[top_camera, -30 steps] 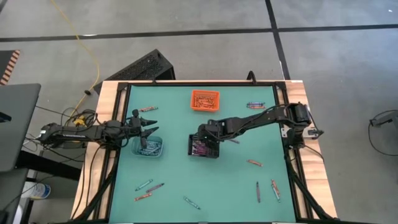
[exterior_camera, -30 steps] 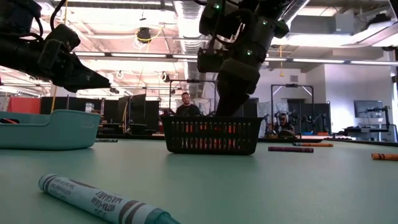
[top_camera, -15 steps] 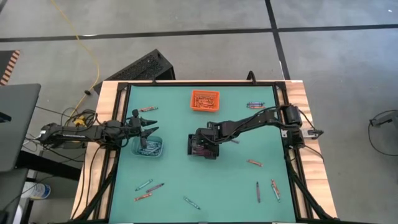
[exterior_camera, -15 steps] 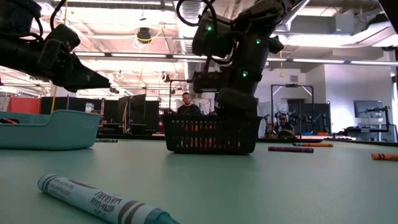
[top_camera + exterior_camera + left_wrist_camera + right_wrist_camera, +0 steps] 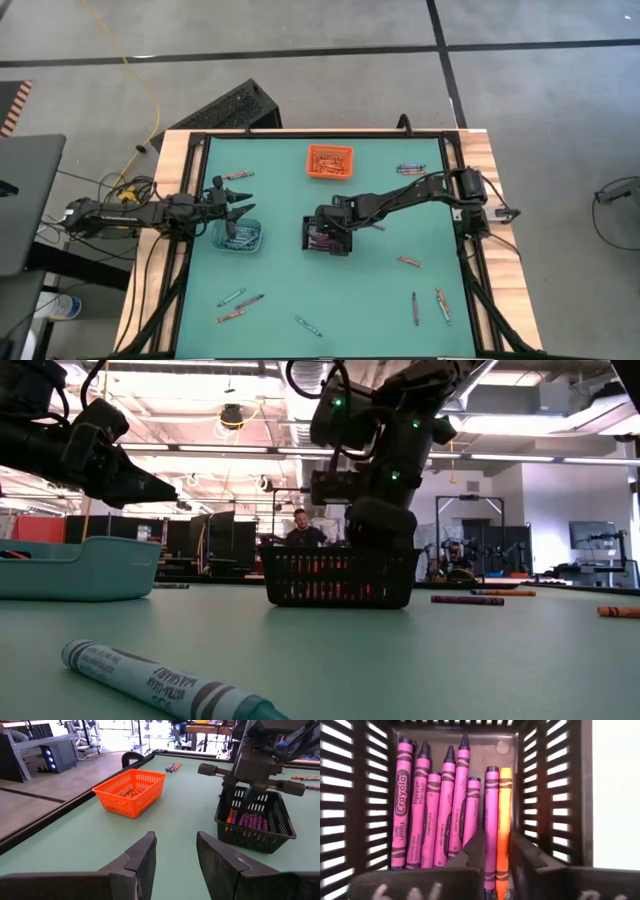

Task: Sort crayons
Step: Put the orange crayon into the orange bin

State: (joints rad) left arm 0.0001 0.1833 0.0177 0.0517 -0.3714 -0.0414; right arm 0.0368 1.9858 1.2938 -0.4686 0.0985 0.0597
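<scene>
I count three bins: orange (image 5: pixel 329 160) at twelve o'clock, black (image 5: pixel 326 237) at centre, teal (image 5: pixel 240 237) at nine. The black bin holds seven purple crayons (image 5: pixel 443 805) and one orange crayon (image 5: pixel 503 825).

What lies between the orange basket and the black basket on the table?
Nothing: in the high view, only bare green table separates the orange basket from the black basket. The left wrist view shows the same.

Teal bin (image 5: pixel 75 568) contents visible

Orange bin (image 5: pixel 330 160), black bin (image 5: pixel 326 236), teal bin (image 5: pixel 239 237).
</scene>
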